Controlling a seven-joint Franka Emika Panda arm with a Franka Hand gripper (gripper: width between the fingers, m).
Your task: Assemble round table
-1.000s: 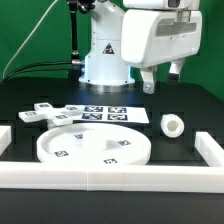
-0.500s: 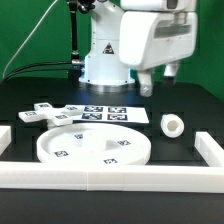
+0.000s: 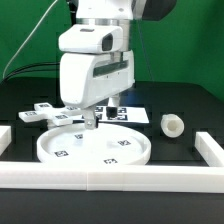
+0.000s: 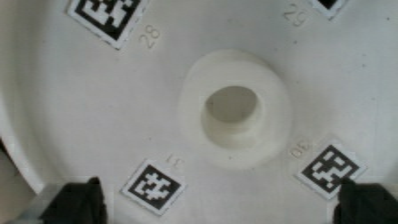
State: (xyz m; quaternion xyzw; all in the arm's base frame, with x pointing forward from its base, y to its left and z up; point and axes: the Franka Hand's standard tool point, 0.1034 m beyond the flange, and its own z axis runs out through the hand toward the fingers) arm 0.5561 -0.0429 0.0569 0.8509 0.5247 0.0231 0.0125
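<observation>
On the black tabletop (image 3: 180, 105), white straight rails (image 3: 110, 178) closed in the near side and both flanks of the work area. Green backdrop (image 3: 195, 55) behind; dark cables (image 3: 30, 55) hung at the exterior view's left. The marker board (image 3: 128, 114) lay flat behind the parts, partly hidden by the arm (image 3: 95, 60).

Round disc (image 3: 62, 150) lay flat just inside the near rail, rim up, tags on its face. Cross piece (image 3: 45, 113) lay beyond the disc toward the exterior view's left, close to its far edge. Cylinder post (image 3: 173, 125) lay on its side at the exterior view's right, apart from the disc.

Gripper (image 3: 88, 121) hung pointing down over the middle of the disc. Wrist view looked straight down on the disc's face: raised central hub (image 4: 210, 75) with its hole (image 4: 231, 105), square tags (image 4: 157, 186) around it. Two dark fingertips (image 4: 79, 198) showed at the frame edge, well apart, with only bare disc surface between them. Jaws stood spread wide and held nothing. Whether the tips touched the disc could not be told. Post and cross piece were both well clear of the gripper.
</observation>
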